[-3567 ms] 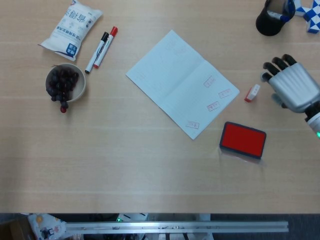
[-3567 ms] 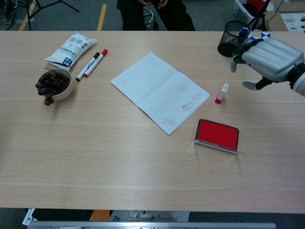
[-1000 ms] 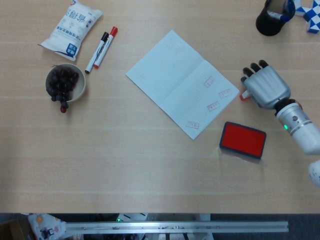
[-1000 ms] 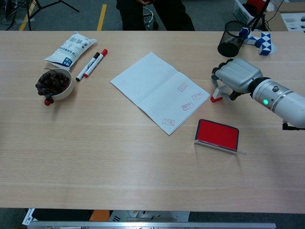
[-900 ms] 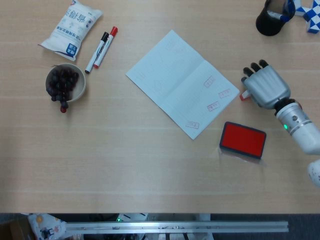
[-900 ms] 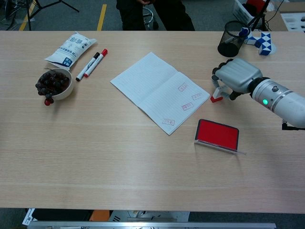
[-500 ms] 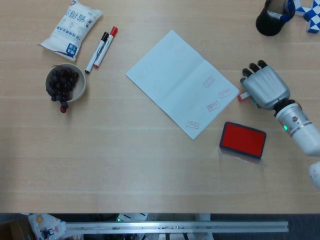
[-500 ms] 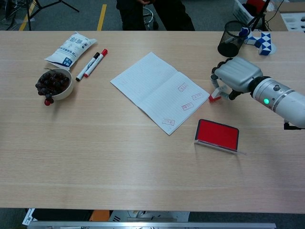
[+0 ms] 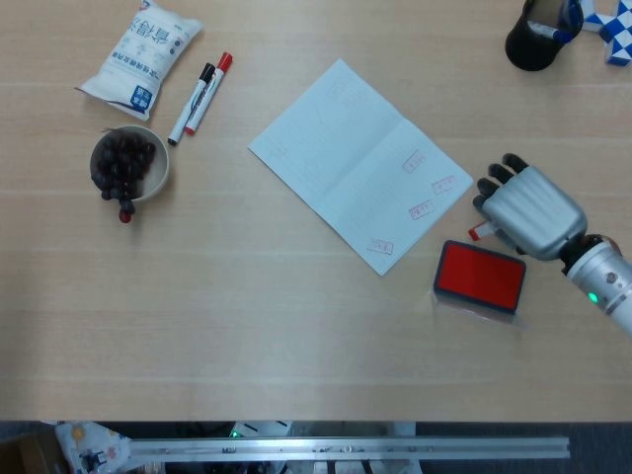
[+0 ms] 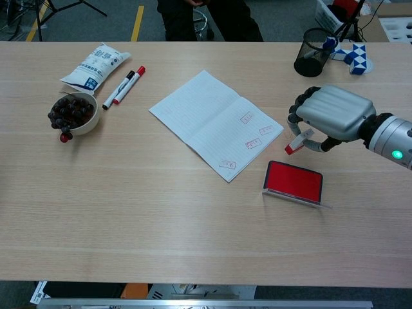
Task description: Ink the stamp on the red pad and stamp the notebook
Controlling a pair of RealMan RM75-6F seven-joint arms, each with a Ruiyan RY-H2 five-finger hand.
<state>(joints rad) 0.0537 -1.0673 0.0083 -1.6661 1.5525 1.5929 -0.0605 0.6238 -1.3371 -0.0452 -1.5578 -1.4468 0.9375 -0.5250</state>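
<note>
My right hand grips the small white stamp with a red base, lifted off the table. In the head view only the stamp's tip peeks out under the fingers. The hand hovers just above the far edge of the red ink pad. The open notebook lies to the left of the hand, with several red stamp marks on its right page. My left hand appears in neither view.
A bowl of dark grapes, two markers and a white packet lie at the far left. A black pen cup and a blue-and-white puzzle toy stand at the far right.
My right hand closed on the stamp, lifted it from the table and carried it toward me, from beside the notebook's right corner to just over the ink pad's far edge.
</note>
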